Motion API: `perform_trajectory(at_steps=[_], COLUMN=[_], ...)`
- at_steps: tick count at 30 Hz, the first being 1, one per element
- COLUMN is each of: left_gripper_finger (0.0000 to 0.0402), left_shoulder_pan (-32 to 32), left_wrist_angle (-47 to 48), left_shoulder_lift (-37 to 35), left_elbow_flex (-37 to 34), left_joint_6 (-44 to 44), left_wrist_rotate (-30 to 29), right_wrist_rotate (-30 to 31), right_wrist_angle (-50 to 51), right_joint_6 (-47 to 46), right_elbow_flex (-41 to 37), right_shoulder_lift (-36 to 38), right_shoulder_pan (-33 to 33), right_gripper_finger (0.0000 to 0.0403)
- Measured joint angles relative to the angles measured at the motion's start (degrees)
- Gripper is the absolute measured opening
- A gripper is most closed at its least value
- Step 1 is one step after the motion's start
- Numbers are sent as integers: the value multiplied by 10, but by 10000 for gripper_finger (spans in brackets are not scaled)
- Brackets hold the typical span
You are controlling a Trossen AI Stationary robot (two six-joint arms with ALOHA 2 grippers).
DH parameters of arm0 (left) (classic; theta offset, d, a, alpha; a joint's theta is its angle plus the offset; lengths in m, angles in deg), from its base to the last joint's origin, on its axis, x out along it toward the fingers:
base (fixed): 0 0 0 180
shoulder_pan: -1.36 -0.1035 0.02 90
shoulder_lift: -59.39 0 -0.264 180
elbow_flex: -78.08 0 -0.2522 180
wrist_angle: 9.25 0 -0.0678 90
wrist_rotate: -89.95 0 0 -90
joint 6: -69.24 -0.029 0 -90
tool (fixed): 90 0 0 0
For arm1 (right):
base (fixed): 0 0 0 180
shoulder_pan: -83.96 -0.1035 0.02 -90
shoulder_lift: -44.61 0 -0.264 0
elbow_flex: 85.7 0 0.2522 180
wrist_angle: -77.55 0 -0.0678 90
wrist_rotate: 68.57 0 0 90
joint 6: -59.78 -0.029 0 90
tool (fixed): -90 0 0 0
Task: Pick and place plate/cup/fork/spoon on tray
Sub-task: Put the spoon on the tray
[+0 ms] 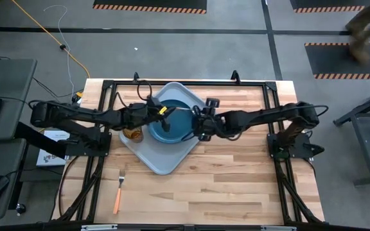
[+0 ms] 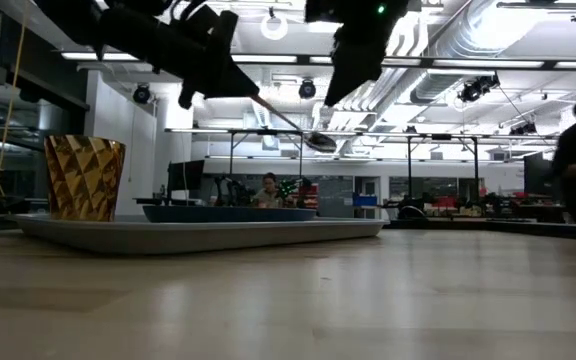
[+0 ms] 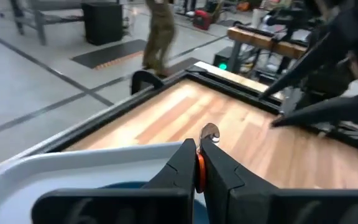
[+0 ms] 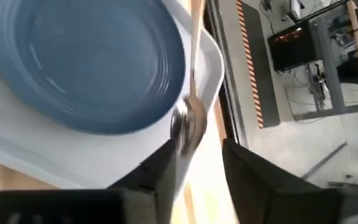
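The left gripper's fingers (image 3: 185, 163) are pressed together on the orange handle of the spoon (image 3: 209, 132), held in the air above the plate (image 1: 170, 122); the right gripper's fingers (image 4: 166, 168) stand apart, with the spoon's silver bowl just in front of them. Both grippers, left (image 1: 161, 110) and right (image 1: 196, 122), meet over the tray (image 1: 151, 157). The tray sits cornerwise on the pale wooden plank worktop (image 1: 223, 173), carrying the dark blue plate and, at its left edge, the amber cup (image 1: 132, 133). The fork (image 1: 118, 191) lies alone on the worktop, well apart from the tray, towards the front left. A black frame edges the worktop. Beyond it lie a grey floor with striped mats, ceiling lights and ducts, benches, and people standing far back
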Motion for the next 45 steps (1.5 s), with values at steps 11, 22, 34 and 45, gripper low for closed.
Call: perform_trajectory(at_steps=[11,22,34,45], left_gripper_finger=[1,1,1,1], left_shoulder_pan=[31,24,29,28], left_wrist_angle=[-155,-461,-657,-663], left_shoulder_lift=[-152,-104,86,91], left_elbow_flex=[-116,-210,-173,-173], left_joint_6=[-28,66,96,96], left_wrist_rotate=[-18,2,-17,-27], right_wrist_rotate=[-59,-203,-245,-209], right_wrist_angle=[-116,-1095,-1168,-1194], right_joint_6=[-104,-115,-149,-147], right_elbow_flex=[-199,-544,-438,-422], right_shoulder_lift=[164,199,53,47], right_shoulder_pan=[1,73,102,102], right_gripper_finger=[172,165,165,165])
